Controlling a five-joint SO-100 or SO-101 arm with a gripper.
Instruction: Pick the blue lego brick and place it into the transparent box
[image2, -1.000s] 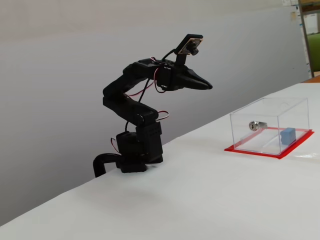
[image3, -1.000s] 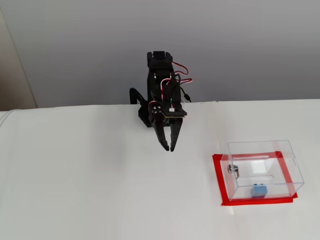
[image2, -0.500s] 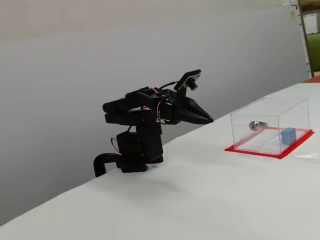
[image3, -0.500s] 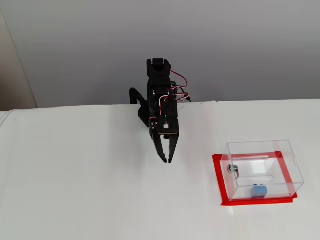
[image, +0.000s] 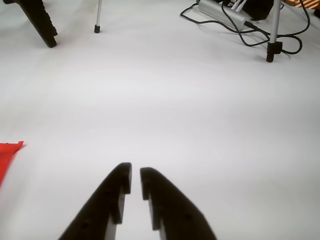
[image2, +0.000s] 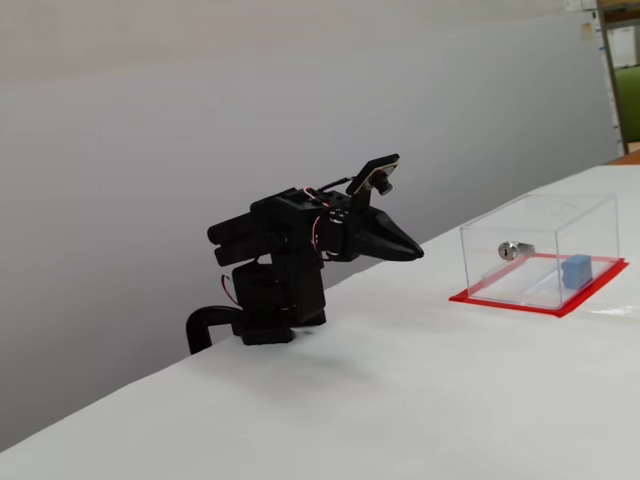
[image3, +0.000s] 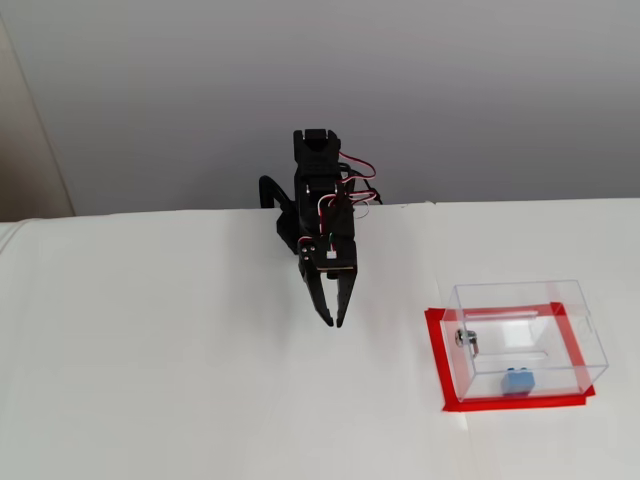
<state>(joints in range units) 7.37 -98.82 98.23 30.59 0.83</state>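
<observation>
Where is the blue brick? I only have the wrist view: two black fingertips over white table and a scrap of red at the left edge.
Observer: The blue lego brick is already inside the transparent box, near its front wall in a fixed view.
Operator: Is the gripper holding anything?
Observer: No. The gripper is empty, its fingers nearly together, hanging above bare table to the left of the box in that view.
Operator: And the red scrap?
Observer: It is a corner of the red base plate under the box.
Operator: Anything else in the box?
Observer: A small silver fitting sits on its wall, apart from the brick.
</observation>
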